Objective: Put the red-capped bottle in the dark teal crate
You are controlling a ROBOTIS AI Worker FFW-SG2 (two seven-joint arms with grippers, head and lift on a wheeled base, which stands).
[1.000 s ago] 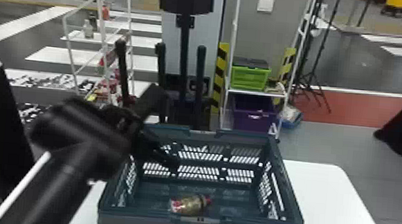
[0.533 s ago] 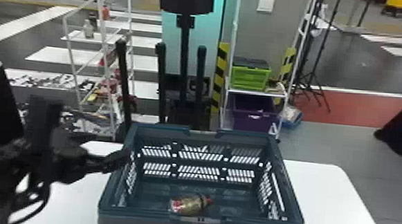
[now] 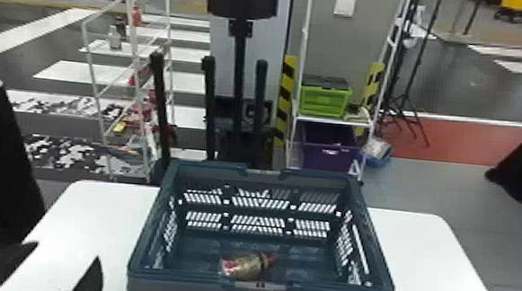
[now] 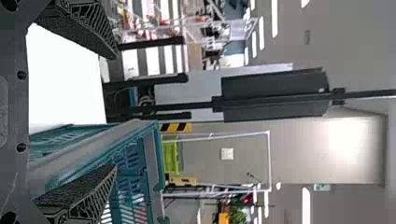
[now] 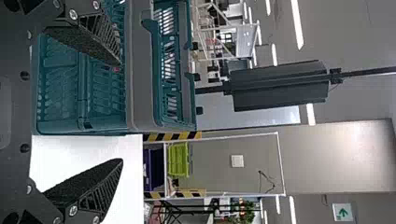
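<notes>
The white bench [image 3: 430,261] carries the dark teal crate [image 3: 171,286]. The left claw [image 3: 67,251] is left of the crate, fingers spread apart; the right claw [image 5: 121,113] also gapes. Inside the crate, near its front wall, the red-capped bottle [image 3: 245,265] lies on its side.

A green arrow [image 5: 343,213] stands on a pale sign [image 5: 336,217] (in the right wrist view)

Green crate [image 3: 324,103] on white shelf [image 3: 333,121], purple bin [image 3: 330,157] below; wall plate [image 3: 345,6] above; black tripod [image 3: 406,98] beside; white table [image 3: 426,261] nearer.
</notes>
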